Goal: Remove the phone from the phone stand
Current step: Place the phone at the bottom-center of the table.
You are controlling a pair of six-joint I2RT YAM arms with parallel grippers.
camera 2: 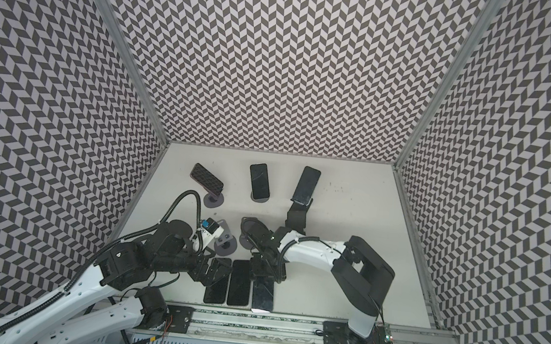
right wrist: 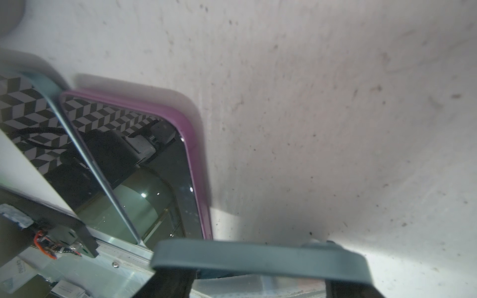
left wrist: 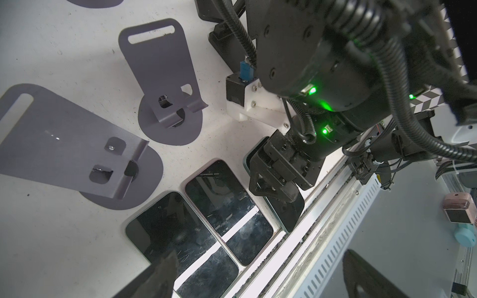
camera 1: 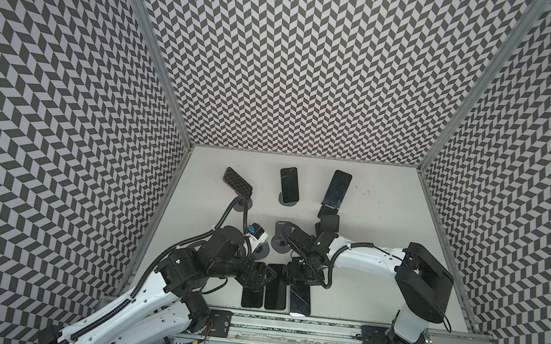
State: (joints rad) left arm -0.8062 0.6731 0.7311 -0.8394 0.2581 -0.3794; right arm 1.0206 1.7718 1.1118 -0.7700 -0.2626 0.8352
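At the near edge of the white table (camera 1: 380,260), the right gripper (left wrist: 275,189) is clamped across one end of a teal-cased phone (left wrist: 290,216). It holds the phone at the end of a row, beside a purple-cased phone (left wrist: 228,206) and a dark phone (left wrist: 180,240) that both lie flat. The right wrist view shows the held phone tilted, its short far end raised between the fingers, so it does not appear to be fully down. The left gripper (camera 1: 257,277) hovers over the dark phone with its jaws spread wide and nothing in them.

Just behind the row stand an empty grey stand (left wrist: 160,77) and a second empty stand (left wrist: 64,144). With the teal-cased phone clear of any stand, the step in hand looks like the set-down.

Toward the far wall, three handsets are still propped up: a pattern-reflecting phone (camera 1: 238,183), a centre phone (camera 1: 289,185) and a long phone (camera 1: 336,189) leaning on a black stand (camera 1: 328,222).

The next move probably calls for laying the held phone flat without knocking its neighbour (the gap is tight), letting go, then reaching far for a propped handset.
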